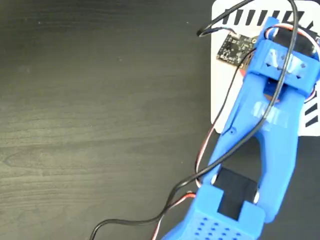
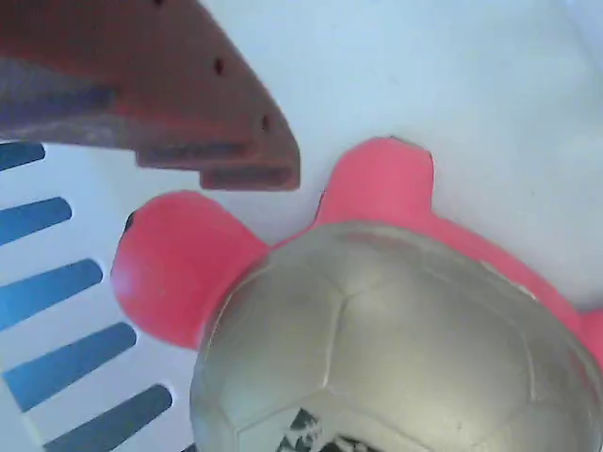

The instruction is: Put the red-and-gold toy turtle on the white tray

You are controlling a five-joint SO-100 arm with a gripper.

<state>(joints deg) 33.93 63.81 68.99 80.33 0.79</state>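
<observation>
Turtle (image 2: 396, 330), red-and-gold toy, filling most of wrist view: gold domed shell w/ black printed mark at bottom edge, coral-red head poking left, one red foot sticking up top-center. Sitting on white tray (image 2: 490, 85), head lying close to tray's black slanted stripes at left. Not showing in fixed view, hidden under arm. One gripper finger (image 2: 160, 104) hanging over upper left in wrist view, tip just beside head and foot, not clearly touching; other finger out of frame. Claw state: can't tell, neither view showing both fingers. In fixed view, blue arm (image 1: 260, 150) reaching from bottom edge up to top right, hovering over white tray (image 1: 222, 75), covering most of it; stripes peeking at top and right edges. Black cable looping across arm. Dark wood-grain table (image 1: 100, 125) taking up left side.
</observation>
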